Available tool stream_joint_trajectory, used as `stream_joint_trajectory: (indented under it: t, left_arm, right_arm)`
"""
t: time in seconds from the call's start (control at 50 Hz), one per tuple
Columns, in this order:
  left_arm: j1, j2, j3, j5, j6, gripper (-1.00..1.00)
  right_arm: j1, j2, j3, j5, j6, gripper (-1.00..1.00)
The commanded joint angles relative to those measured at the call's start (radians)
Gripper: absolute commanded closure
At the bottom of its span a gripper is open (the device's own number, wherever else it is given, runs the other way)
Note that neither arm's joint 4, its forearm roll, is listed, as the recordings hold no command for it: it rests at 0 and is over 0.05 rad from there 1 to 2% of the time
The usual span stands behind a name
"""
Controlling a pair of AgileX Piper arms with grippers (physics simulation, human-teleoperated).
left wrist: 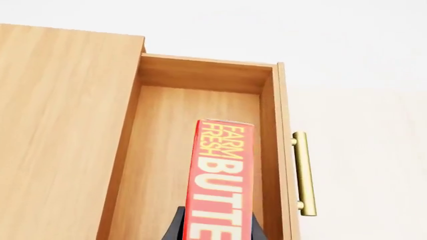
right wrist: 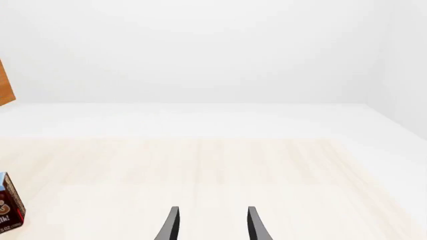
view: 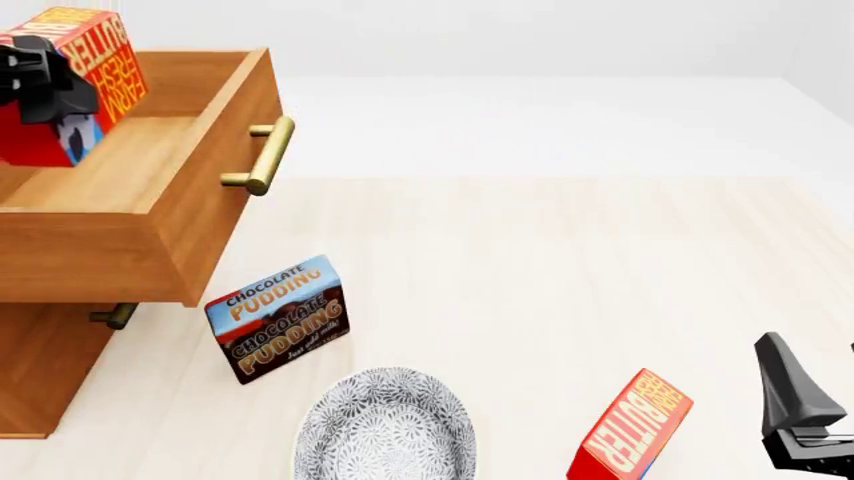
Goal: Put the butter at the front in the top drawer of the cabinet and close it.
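A: How far along are we?

B: Roughly halfway, I'd judge. The top drawer of the cabinet is pulled out, and the left end effector is clamped on the butter, holding it over the open drawer. It has not been let go, and the drawer is yet to be shut.

A: Is the carton touching the drawer floor?

B: I can't say for sure. In the left wrist view it hangs above the wooden floor, nearer the handle-side wall than the cabinet body. In the front view it sits high at the far left, at about the level of the drawer's rim.

A: Anything in the drawer already?

B: Nothing that I can see; only bare wood shows around the carton.

A: What about the other arm?

B: The right end effector is empty, fingers parted, hovering over the surface at the near right.

A: Other containers?

B: A patterned bowl at the near edge, with nothing visible in it. A Chocolate Pudding box stands just right of the cabinet, below the drawer front. A second butter carton stands near right, beside the right arm.

A: So what's left?

B: Lower and release, withdraw, then push the brass handle until the drawer closes.
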Motion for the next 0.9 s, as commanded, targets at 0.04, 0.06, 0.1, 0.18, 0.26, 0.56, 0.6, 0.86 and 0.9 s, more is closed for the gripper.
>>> stream_joint_trajectory:
  t: [0.04, 0.06, 0.1, 0.18, 0.26, 0.56, 0.6, 0.86, 0.9]
  left_arm:
    - [0.013, 0.012, 0.028, -0.036, 0.007, 1.00]
    - [0.012, 0.014, 0.032, -0.037, 0.007, 1.00]
    - [0.012, 0.017, 0.035, -0.041, 0.006, 1.00]
    - [0.015, 0.025, 0.035, -0.045, 0.005, 1.00]
    - [0.018, 0.033, 0.026, -0.046, 0.002, 1.00]
    - [0.027, 0.079, 0.013, -0.093, 0.029, 1.00]
    - [0.026, 0.084, 0.018, -0.103, 0.029, 1.00]
    - [0.024, 0.109, 0.062, -0.161, 0.017, 1.00]
    - [0.022, 0.109, 0.069, -0.169, 0.014, 1.00]
  right_arm:
    - [0.000, -0.007, 0.001, 0.005, 0.000, -1.00]
    - [0.000, -0.007, 0.001, 0.006, 0.000, -1.00]
    - [0.000, -0.007, 0.001, 0.006, 0.000, -1.00]
    - [0.000, -0.006, 0.001, 0.005, 0.000, -1.00]
    - [0.000, -0.006, 0.001, 0.004, 0.000, -1.00]
    - [0.000, -0.005, 0.002, 0.003, 0.000, -1.00]
    - [0.000, -0.005, 0.002, 0.003, 0.000, -1.00]
    - [0.000, -0.005, 0.002, 0.003, 0.000, -1.00]
    - [0.000, -0.005, 0.002, 0.003, 0.000, -1.00]
